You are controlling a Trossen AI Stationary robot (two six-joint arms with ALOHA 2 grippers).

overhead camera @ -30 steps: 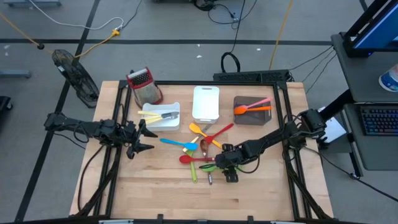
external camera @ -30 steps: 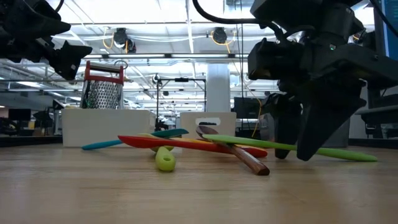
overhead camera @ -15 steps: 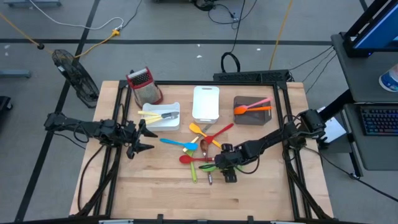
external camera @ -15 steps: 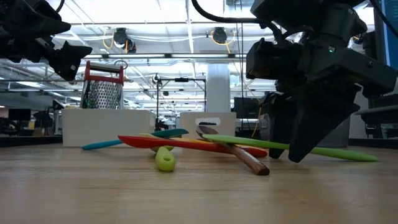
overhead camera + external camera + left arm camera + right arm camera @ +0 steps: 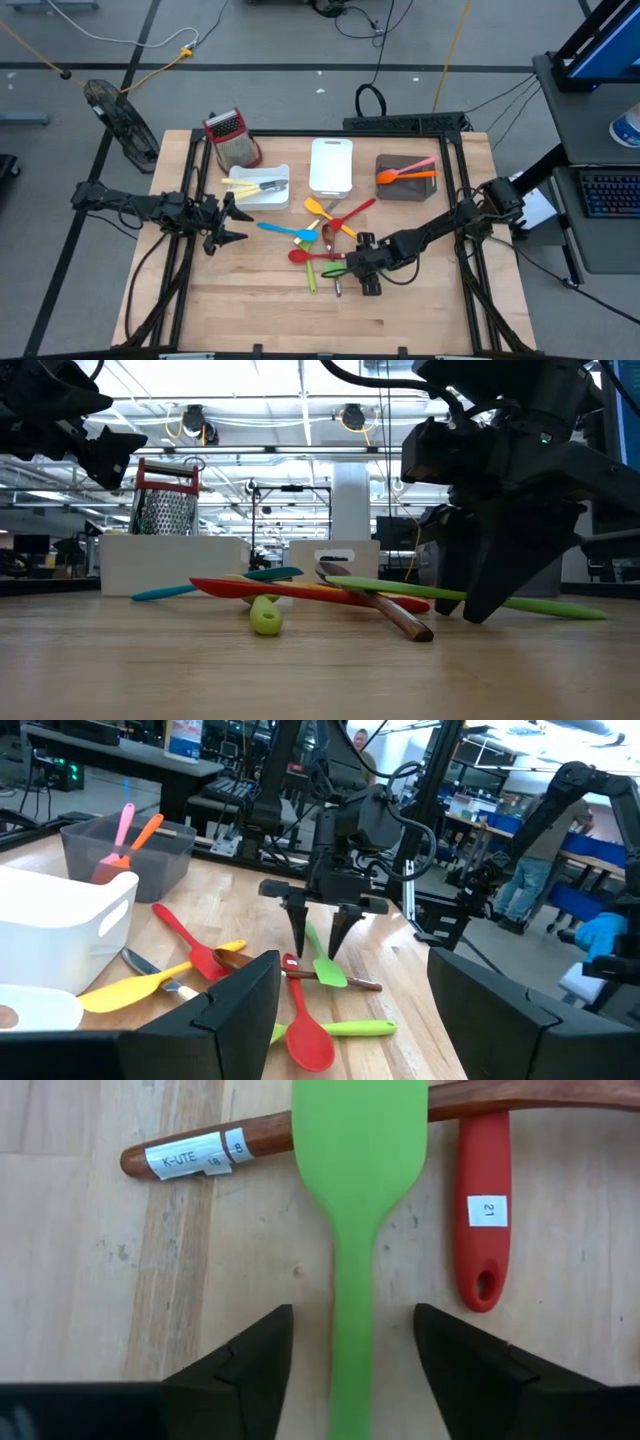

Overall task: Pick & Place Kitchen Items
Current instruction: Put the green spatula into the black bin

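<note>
Several utensils lie in a heap at the table's middle: a blue spatula (image 5: 283, 230), red spoons (image 5: 308, 257), a yellow spatula (image 5: 318, 209), a wooden-handled tool (image 5: 250, 1142) and a green spatula (image 5: 356, 1170). The green spatula's blade rests on the wooden handle and its handle slopes down to the table (image 5: 540, 604). My right gripper (image 5: 352, 1370) is open, pointing down, with one finger on either side of the green spatula's handle and a gap on both sides. It also shows in the left wrist view (image 5: 320, 945). My left gripper (image 5: 232, 222) is open and empty at the table's left.
A white tray (image 5: 262, 186) holds yellow and metal utensils. A white bin (image 5: 331, 165) and a brown bin (image 5: 405, 178) with pink and orange utensils stand at the back. A red-topped grater (image 5: 232, 140) stands far left. Bare wood lies along the near edge.
My right gripper has tipped a little and its fingertips have shifted slightly toward the table's left, staying low over the green spatula's handle. The utensils have not moved.
</note>
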